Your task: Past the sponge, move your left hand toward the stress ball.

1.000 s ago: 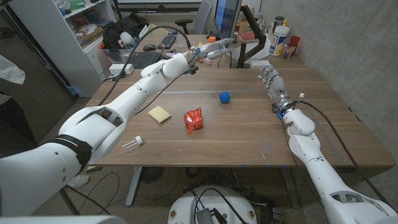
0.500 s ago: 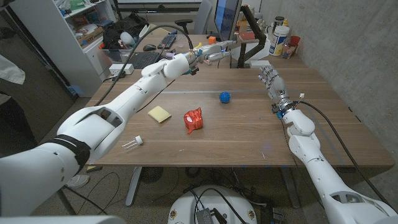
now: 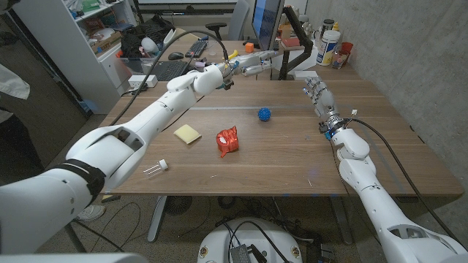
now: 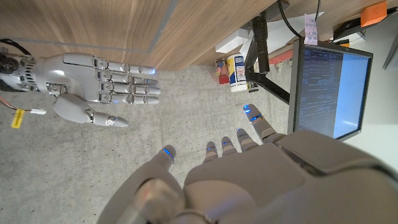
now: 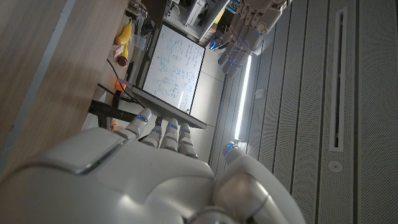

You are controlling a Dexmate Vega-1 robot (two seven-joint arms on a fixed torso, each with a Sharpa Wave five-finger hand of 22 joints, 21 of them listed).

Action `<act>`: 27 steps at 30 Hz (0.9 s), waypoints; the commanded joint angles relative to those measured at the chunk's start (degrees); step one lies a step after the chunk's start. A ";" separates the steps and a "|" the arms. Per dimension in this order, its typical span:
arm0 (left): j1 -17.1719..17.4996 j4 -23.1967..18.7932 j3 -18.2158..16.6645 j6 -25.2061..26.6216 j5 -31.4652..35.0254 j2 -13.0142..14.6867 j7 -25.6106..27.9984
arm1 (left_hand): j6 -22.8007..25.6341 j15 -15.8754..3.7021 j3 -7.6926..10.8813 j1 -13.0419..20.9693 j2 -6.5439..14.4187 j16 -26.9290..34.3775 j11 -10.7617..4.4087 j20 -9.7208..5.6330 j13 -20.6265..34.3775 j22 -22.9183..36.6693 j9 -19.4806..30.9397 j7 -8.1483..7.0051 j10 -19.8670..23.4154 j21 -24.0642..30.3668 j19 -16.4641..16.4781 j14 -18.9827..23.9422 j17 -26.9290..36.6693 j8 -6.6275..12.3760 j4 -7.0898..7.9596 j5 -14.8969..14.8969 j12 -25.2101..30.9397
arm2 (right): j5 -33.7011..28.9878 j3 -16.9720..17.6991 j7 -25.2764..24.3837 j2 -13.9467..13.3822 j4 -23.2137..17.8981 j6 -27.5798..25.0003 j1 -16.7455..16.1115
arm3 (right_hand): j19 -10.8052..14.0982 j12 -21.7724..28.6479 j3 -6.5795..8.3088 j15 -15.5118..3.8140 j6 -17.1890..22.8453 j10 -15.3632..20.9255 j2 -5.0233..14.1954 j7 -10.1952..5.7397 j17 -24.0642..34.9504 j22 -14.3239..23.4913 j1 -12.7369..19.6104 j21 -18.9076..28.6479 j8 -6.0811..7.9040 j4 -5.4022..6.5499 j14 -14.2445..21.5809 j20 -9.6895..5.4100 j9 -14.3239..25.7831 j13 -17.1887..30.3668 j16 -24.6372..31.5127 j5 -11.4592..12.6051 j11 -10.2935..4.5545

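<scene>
Left hand (image 3: 252,64) held out over the far edge of the worktop (image 3: 292,164), fingers straight and spread, holding nothing; the arm reaches diagonally from the near left across the worktop. Left wrist view confirms: left hand (image 4: 249,168) has its fingers apart, nothing between them. Blue stress ball (image 3: 264,114) sits on the worktop nearer the robot than the left hand and slightly to its right, well apart from it; no contact. Yellow sponge (image 3: 188,134) lies on the left half of the worktop, beside the left forearm; red crumpled wrapper (image 3: 228,140) lies between sponge and ball, nearer the robot than both. Small white-capped item (image 3: 156,168) lies near the front left edge; cannot tell what it is. Right hand (image 3: 316,92) stands at the right side of the worktop, fingers extended and apart, empty; it also appears in the left wrist view (image 4: 102,84), fingers straight. Right wrist view: right hand (image 5: 158,174), fingers extended toward a monitor (image 5: 171,68).
</scene>
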 commanded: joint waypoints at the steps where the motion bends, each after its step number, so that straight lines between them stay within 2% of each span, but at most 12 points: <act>1: 0.40 -0.96 0.61 1.30 1.59 0.43 -0.33 | -1.91 -2.36 0.22 0.64 5.44 0.13 -0.09 -0.10 0.14 -0.02 0.20 -0.28 -3.76 0.19 -4.77 -3.16 0.17 0.14 -0.32 0.51 0.24 | -0.07 -0.20 -0.09 -0.02 0.30 0.09 0.14 | 0.15 -0.14 0.41 0.06 0.52 0.34 5.89 -0.04 0.21 0.30 0.10 -0.37 0.39 0.06 -0.02 -3.28 0.17 0.33 0.21 -0.33 0.09; 27: 0.75 -1.68 1.97 2.44 2.98 0.28 -2.44 | -1.49 -2.27 0.49 1.06 5.39 -0.33 -0.11 -0.40 0.15 -0.06 0.19 -0.23 -3.22 -0.26 -5.07 -3.39 0.16 0.23 -0.34 0.87 0.33 | 0.54 0.10 0.49 -0.37 0.09 -0.08 -0.56 | 0.26 -0.15 0.41 0.07 0.55 0.37 5.89 -0.04 0.21 0.31 0.08 -0.68 0.39 0.07 -0.01 -3.27 0.17 0.33 0.20 -0.35 0.15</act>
